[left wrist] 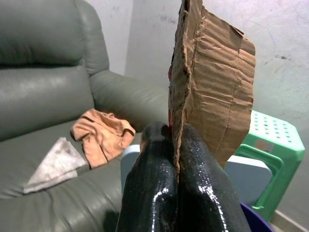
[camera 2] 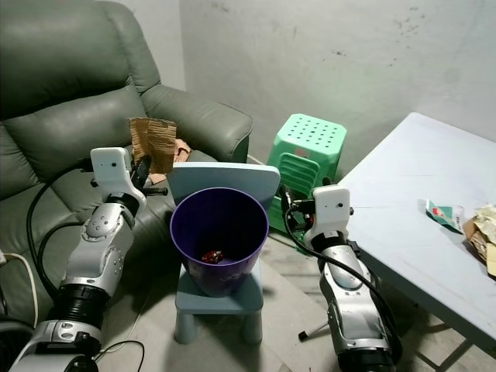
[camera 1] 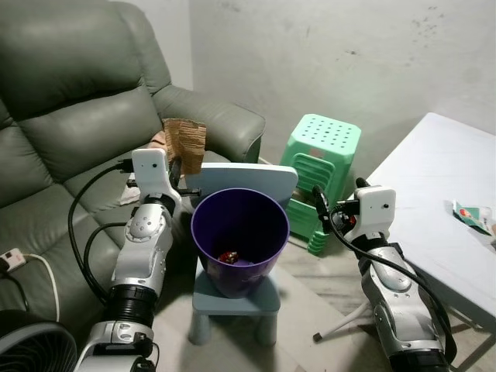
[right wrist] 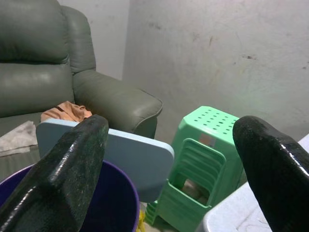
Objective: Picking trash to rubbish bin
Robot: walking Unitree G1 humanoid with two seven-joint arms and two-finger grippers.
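In front of the green sofa [camera 1: 70,132], a purple rubbish bin [camera 1: 240,240] stands on a small pale-blue chair [camera 1: 232,298], raised so that its mouth sits about level with both arms. The left gripper [left wrist: 176,145] is pressed tight on the lower edge of a torn piece of brown cardboard [camera 1: 184,145], which stands upright above the fingers — held by its edge, it seems, so the sheet hangs free of the arm and can fall clear. From the bin's centre the cardboard sits at about ten o'clock, just outside the rim and above the chair's backrest, so it is not yet over the opening. Something small and reddish [camera 1: 228,256] already lies at the bottom of the bin. The right gripper [right wrist: 176,159] hovers at about three o'clock from the bin with its fingers spread wide and nothing between them, near the stacked green stools [camera 1: 318,174]. More litter waits elsewhere (a green-and-white wrapper [camera 1: 473,215] on the white surface [camera 1: 434,178] at right, an orange cloth [left wrist: 103,134] and a grey one [left wrist: 55,164] on the sofa seat). The next step, I judge, is a short swing inward — then release.
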